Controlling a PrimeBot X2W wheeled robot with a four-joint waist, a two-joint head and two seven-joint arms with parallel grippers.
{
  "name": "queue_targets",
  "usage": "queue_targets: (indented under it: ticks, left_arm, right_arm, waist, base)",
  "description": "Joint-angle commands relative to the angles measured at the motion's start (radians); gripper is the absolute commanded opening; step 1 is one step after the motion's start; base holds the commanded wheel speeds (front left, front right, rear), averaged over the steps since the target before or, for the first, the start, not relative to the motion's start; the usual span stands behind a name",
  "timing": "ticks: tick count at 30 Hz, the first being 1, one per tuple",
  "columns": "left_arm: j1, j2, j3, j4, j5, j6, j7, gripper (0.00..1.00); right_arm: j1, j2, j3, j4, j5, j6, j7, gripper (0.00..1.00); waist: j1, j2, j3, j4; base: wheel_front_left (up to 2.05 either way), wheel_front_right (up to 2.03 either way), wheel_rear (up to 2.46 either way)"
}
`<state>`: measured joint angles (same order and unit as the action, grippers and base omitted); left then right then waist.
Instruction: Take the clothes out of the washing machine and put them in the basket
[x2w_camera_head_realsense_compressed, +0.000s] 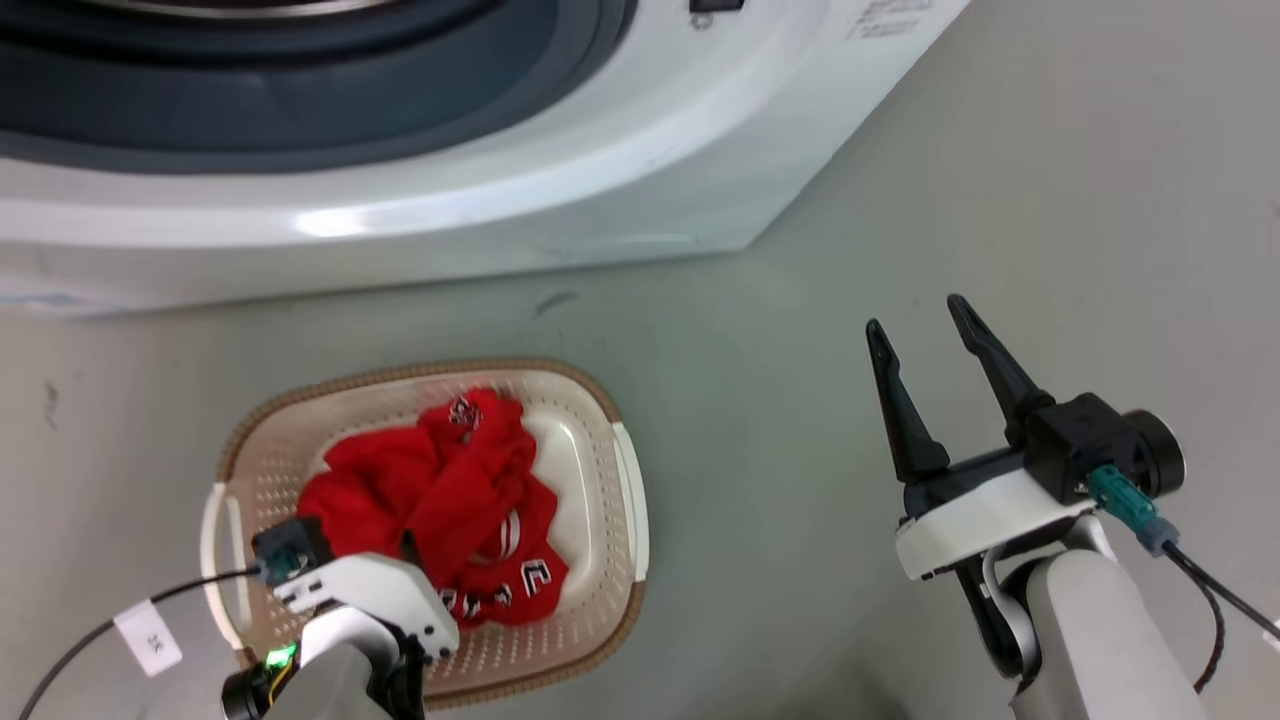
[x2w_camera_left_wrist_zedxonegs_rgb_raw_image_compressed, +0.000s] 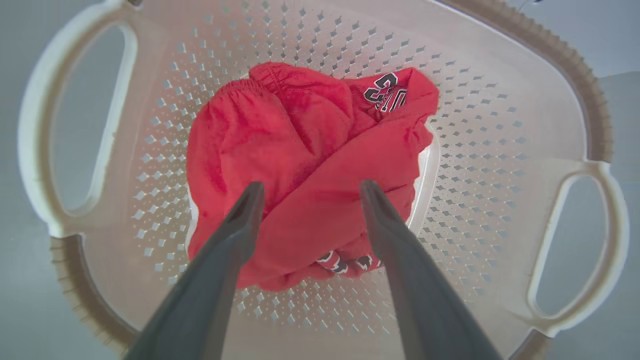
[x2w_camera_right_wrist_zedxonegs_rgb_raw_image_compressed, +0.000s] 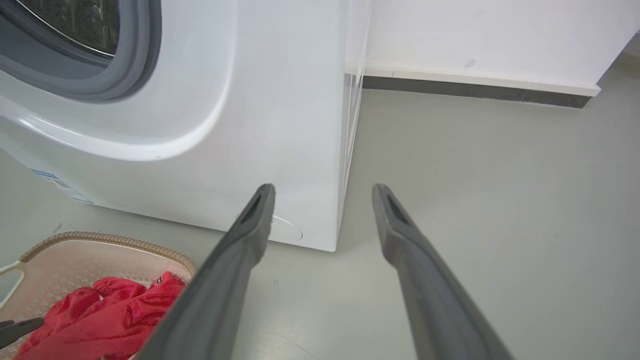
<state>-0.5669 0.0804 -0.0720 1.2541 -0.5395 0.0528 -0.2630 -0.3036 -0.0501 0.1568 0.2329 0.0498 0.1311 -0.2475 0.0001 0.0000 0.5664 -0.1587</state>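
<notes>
The red clothes (x2w_camera_head_realsense_compressed: 455, 505) lie crumpled inside the cream basket (x2w_camera_head_realsense_compressed: 590, 400) on the floor in front of the washing machine (x2w_camera_head_realsense_compressed: 560, 190). In the left wrist view the clothes (x2w_camera_left_wrist_zedxonegs_rgb_raw_image_compressed: 300, 165) fill the middle of the basket (x2w_camera_left_wrist_zedxonegs_rgb_raw_image_compressed: 500, 125). My left gripper (x2w_camera_left_wrist_zedxonegs_rgb_raw_image_compressed: 307, 192) hangs open just above the fabric, holding nothing; whether its tips touch the cloth I cannot tell. In the head view its wrist sits over the basket's near edge. My right gripper (x2w_camera_head_realsense_compressed: 920, 330) stands open over bare floor to the right. The right wrist view shows the right gripper (x2w_camera_right_wrist_zedxonegs_rgb_raw_image_compressed: 322, 192), the washing machine (x2w_camera_right_wrist_zedxonegs_rgb_raw_image_compressed: 280, 115) and the clothes (x2w_camera_right_wrist_zedxonegs_rgb_raw_image_compressed: 100, 315).
The machine's grey-rimmed porthole (x2w_camera_head_realsense_compressed: 300, 110) shows at the top of the head view. Grey floor (x2w_camera_head_realsense_compressed: 780, 420) spreads to the right of the basket. A white wall with a dark skirting (x2w_camera_right_wrist_zedxonegs_rgb_raw_image_compressed: 475, 90) stands beyond the machine.
</notes>
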Motion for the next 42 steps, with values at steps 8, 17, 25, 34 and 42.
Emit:
queue_targets:
  ticks: [8,17,25,34,42]
  left_arm:
    - [0.122,-0.007,0.016,-0.133,0.047,-0.03,-0.003,1.0]
    - [0.253,-0.015,0.064,-0.407,0.163,-0.037,-0.003,1.0]
    - [0.321,-0.023,0.089,-0.723,0.295,-0.042,-0.003,1.0]
    - [0.392,-0.023,0.074,-0.99,0.408,-0.048,-0.003,1.0]
    - [0.467,-0.012,0.059,-1.023,0.446,-0.05,-0.003,1.0]
  right_arm:
    - [0.075,0.0,-0.031,0.031,-0.011,-0.001,-0.003,1.0]
    - [0.159,0.0,-0.066,0.01,-0.024,-0.001,0.033,1.0]
    - [0.209,0.0,-0.093,-0.037,-0.032,-0.001,0.059,1.0]
    - [0.253,0.0,-0.115,-0.086,-0.042,-0.001,0.08,1.0]
    - [0.298,0.0,-0.138,-0.138,-0.058,-0.001,0.104,1.0]
  waist:
    - [-0.0001,0.0,-0.248,0.026]
    - [-0.0001,0.0,-0.406,0.054]
    - [-0.0001,0.0,-0.482,0.077]
    - [-0.0001,0.0,-0.541,0.085]
    - [-0.0001,0.0,-0.578,0.075]
  base:
    - [0.0,0.0,0.0]
    - [0.0,0.0,0.0]
    - [0.0,0.0,0.0]
    - [0.0,0.0,0.0]
    - [0.0,0.0,0.0]
